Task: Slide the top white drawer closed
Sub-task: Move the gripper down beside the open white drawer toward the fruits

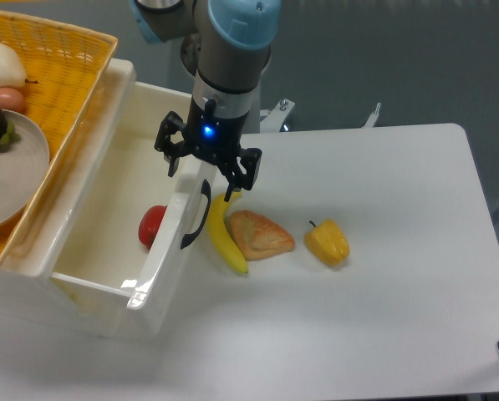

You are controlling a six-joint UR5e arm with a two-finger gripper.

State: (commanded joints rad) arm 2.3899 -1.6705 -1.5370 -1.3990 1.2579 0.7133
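Note:
The top white drawer stands pulled out to the right, its inside showing. Its flat front panel carries a curved black handle. A red round fruit lies inside, against the front panel. My gripper hangs over the far end of the front panel, open, one finger on the inner side and one on the outer side near the handle. Nothing is held between the fingers.
A yellow wicker basket with a plate and fruit sits on top of the drawer unit at the left. On the table right of the panel lie a banana, a pastry and a yellow pepper.

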